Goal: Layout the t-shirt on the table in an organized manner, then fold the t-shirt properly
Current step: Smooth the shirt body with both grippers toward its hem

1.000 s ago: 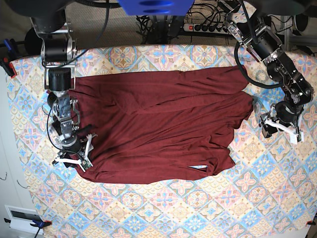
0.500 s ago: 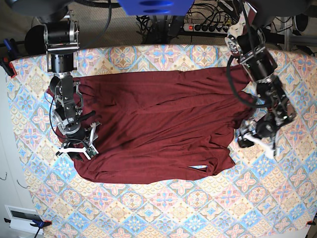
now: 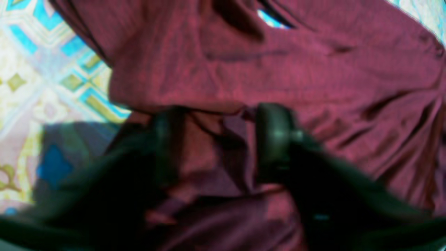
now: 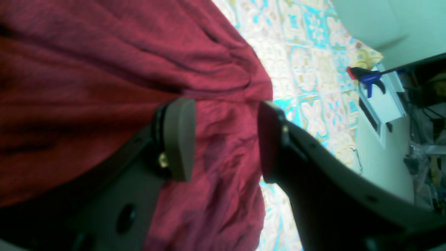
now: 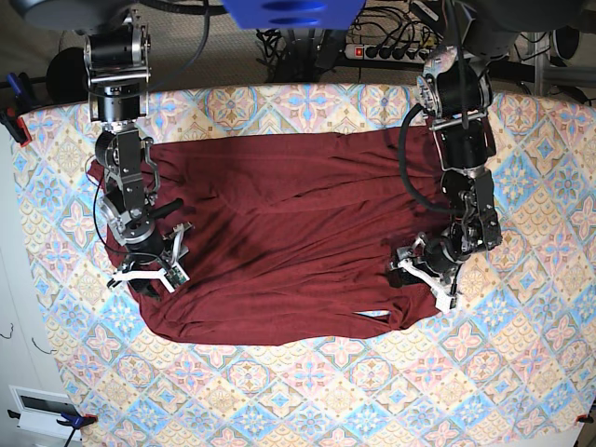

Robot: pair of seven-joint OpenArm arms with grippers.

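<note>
The maroon t-shirt point(image 5: 298, 233) lies spread wide across the patterned table point(image 5: 307, 391), creased, with a ragged lower edge. My left gripper point(image 5: 421, 272) is low over its lower right part. In the left wrist view, that gripper point(image 3: 219, 143) has its fingers apart astride a folded edge of the t-shirt point(image 3: 278, 69). My right gripper point(image 5: 147, 273) hovers above the shirt's left edge. In the right wrist view, the right gripper point(image 4: 224, 139) stands open, with wrinkled t-shirt fabric point(image 4: 104, 69) under the gap between its pads.
A blue-handled clamp point(image 4: 369, 80) grips the table's edge beyond the shirt, and another clamp point(image 5: 14, 116) holds the far left corner. A power strip point(image 5: 391, 51) and cables lie behind the table. A white box point(image 5: 42, 410) sits below the near left corner.
My left gripper has swung in from the bare cloth at the right onto the shirt's lower right edge, and its jaws have narrowed. My right gripper has shifted slightly up the left edge.
</note>
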